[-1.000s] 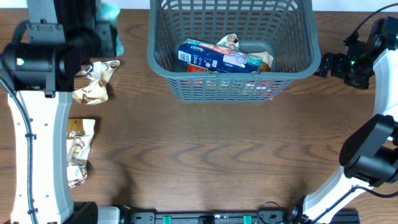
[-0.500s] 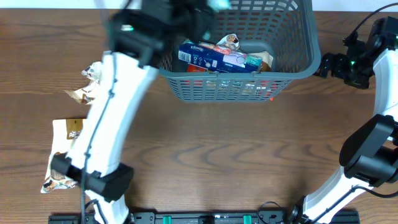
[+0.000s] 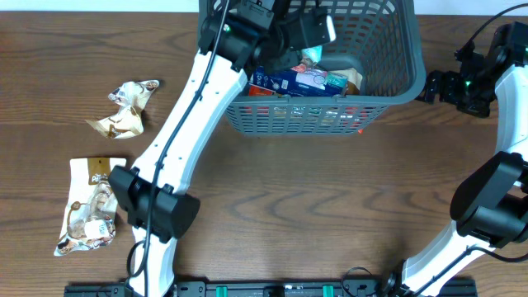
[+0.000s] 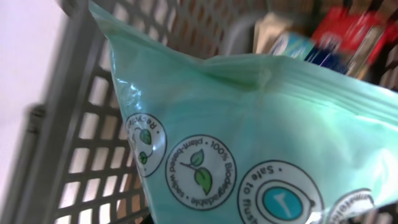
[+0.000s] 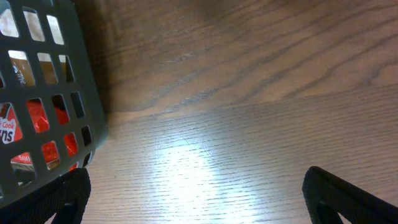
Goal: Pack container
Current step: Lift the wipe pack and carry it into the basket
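Two snack packets are waiting unpacked on the worktop [image 3: 313,198], a flat packet [image 3: 87,206] nearest the robot and a crumpled packet [image 3: 124,107] beyond it, so the packing is looking only partly done. Farther back, the container [image 3: 330,97] is sitting at the worktop's far edge, already holding a blue tissue pack [image 3: 280,78] and other goods. The left tool [image 3: 307,41] is hanging over the container's interior, clamped on a mint-green pouch [image 4: 249,155] that appears ready for release. The right tool [image 3: 431,85] is hovering just beside the container's right wall, jaws wide apart and gripping nothing.
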Controlling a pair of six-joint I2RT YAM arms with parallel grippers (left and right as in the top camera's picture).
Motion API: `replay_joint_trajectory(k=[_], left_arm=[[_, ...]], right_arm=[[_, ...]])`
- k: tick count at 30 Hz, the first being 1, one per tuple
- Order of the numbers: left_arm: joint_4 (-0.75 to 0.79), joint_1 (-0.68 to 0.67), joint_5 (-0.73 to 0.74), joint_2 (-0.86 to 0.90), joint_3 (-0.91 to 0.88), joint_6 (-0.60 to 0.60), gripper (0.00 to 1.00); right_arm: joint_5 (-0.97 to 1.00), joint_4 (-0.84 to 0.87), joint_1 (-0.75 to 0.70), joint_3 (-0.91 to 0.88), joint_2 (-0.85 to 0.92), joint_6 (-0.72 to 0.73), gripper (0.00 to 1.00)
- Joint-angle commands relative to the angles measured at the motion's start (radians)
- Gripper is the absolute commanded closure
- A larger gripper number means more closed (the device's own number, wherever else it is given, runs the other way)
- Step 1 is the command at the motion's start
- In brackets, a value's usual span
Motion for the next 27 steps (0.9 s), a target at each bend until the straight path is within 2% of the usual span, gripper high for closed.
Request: replay_joint_trajectory(k=[1, 13, 15, 18, 19, 20, 21, 23, 27], left_arm=[[-0.008, 0.031, -0.004, 0.055, 0.027, 0.056, 0.94], [-0.024, 0.066, -0.004, 0.138, 0.026, 0.049, 0.94], [-0.030, 0.067, -0.004, 0.138, 0.026, 0.049, 0.72], [-0.039, 0.067, -0.005, 0.138, 0.026, 0.045, 0.48], [-0.044, 0.067, -0.005, 0.138, 0.026, 0.046, 0.33], [-0.048, 0.067, -0.005, 0.138, 0.026, 0.045, 0.05], [-0.052, 0.067, -0.004, 0.138, 0.026, 0.045, 0.02], [-0.061, 0.066, -0.004, 0.132, 0.026, 0.045, 0.01], [-0.061, 0.066, -0.005, 0.064, 0.027, -0.045, 0.01]], right_arm=[[-0.002, -0.001, 0.012, 0.000, 0.005, -0.012, 0.01], [-0.002, -0.005, 0.012, 0.000, 0.005, -0.011, 0.01], [-0.003, -0.005, 0.012, 0.000, 0.005, -0.011, 0.01], [-0.002, -0.005, 0.012, 0.000, 0.005, -0.012, 0.01], [-0.002, -0.005, 0.012, 0.000, 0.005, -0.012, 0.01], [-0.002, -0.005, 0.012, 0.000, 0.005, -0.012, 0.01], [-0.002, -0.005, 0.012, 0.000, 0.005, -0.012, 0.01], [-0.002, -0.005, 0.012, 0.000, 0.005, -0.012, 0.01], [-0.003, -0.005, 0.012, 0.000, 0.005, -0.012, 0.01]])
